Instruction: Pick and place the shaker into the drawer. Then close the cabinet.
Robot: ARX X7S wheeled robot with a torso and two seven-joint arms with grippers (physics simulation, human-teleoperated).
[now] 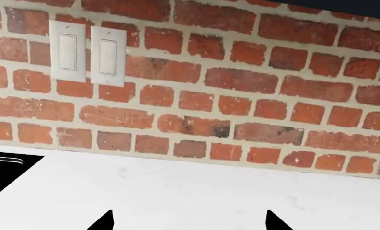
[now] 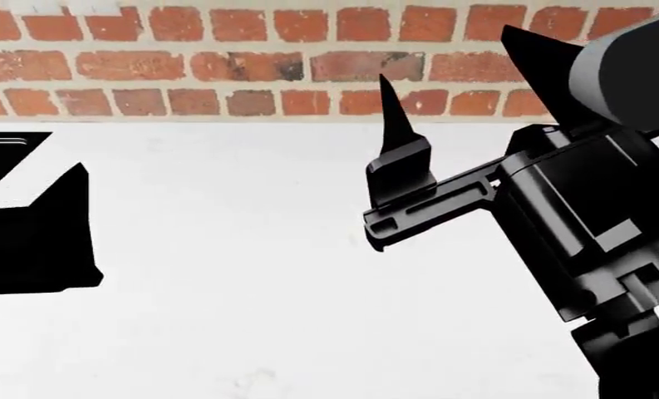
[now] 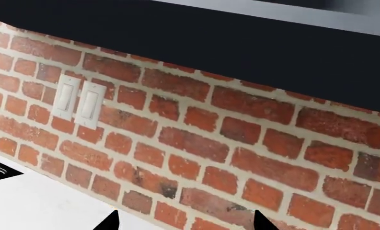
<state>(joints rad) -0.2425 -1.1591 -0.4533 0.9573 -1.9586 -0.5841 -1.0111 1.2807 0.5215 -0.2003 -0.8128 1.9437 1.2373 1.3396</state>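
Observation:
The shaker and the drawer are out of view in all three views, and only the underside of the cabinet shows in the wrist views. My right gripper [image 2: 445, 58] is open and empty, raised above the white countertop [image 2: 252, 291], with its fingertips pointing at the brick wall [image 2: 252, 66]. The right wrist view shows it [image 3: 186, 219] open against the bricks. My left gripper [image 2: 36, 216] is a black shape low over the counter at the left. The left wrist view shows it [image 1: 188, 219] open and empty above the bare white counter [image 1: 177, 191].
A red brick wall [image 1: 241, 86] backs the counter and carries two white light switches [image 1: 87, 52], also in the right wrist view [image 3: 78, 100]. A black appliance edge [image 2: 2, 145] sits at the counter's far left. A dark overhead unit [image 3: 241, 43] hangs above the wall.

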